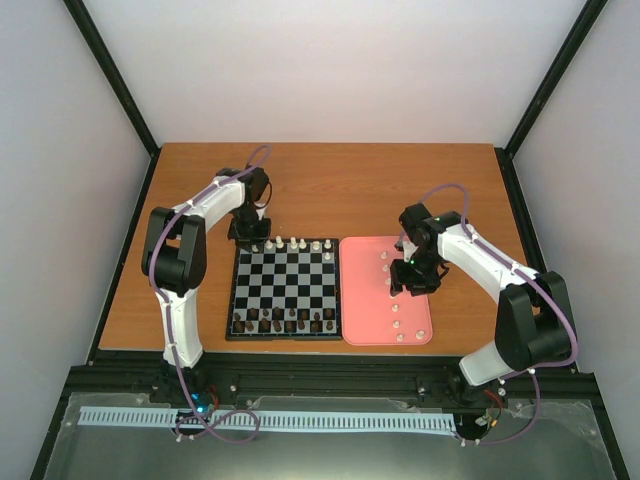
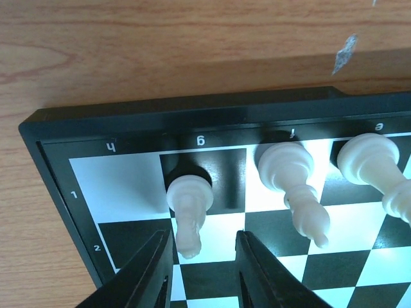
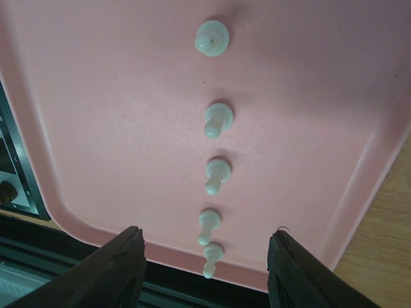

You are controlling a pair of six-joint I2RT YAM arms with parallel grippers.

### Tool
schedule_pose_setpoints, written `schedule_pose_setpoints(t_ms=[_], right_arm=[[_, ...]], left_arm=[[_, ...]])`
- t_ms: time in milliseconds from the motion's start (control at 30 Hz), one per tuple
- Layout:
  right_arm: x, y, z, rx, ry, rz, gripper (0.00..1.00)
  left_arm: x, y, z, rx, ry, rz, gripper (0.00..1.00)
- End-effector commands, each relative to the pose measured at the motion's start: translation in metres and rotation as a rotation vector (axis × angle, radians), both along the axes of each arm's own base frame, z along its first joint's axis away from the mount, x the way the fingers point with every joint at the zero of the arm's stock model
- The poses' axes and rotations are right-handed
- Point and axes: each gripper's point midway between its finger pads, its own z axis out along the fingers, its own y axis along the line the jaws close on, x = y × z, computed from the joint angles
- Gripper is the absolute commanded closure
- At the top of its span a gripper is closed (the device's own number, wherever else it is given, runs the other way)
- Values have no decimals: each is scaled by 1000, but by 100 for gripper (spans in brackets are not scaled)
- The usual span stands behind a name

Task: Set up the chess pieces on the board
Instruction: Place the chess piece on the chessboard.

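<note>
Just inside left end effector (image 2: 201, 237), white piece (image 2: 188, 205) (upright) — jaws apart

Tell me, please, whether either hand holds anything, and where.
Nothing: the left hand stands open around a white piece on the board; the right hand is open.

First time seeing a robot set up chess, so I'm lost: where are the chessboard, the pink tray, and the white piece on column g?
chessboard (image 1: 287, 285), top view, a bare square mid-board
pink tray (image 1: 362, 300), top view, bare floor near its left side
white piece (image 2: 188, 210), left wrist view, its stem
</note>
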Motion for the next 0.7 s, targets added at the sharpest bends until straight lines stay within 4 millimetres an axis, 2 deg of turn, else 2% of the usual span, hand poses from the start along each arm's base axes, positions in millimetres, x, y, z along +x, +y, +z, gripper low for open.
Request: schedule_pose_setpoints(t_ms=[0,133,300,500,667], right_arm=[[2,0,2,18,-18,-2,47],[3,1,3,21,-19,0,47],[2,1,4,24,-22,2,47],[-2,-1,9,20,-17,1,46],[-20,-8,18,-1,23,-23,42]], left_arm=[[-1,1,7,-16,-11,-1,69],[-2,4,13,-4,-19,-2,64],[-6,10,29,16,-46,3,63],[-8,13,66,10,-124,23,59],[-7,16,103,4,-210,36,55]])
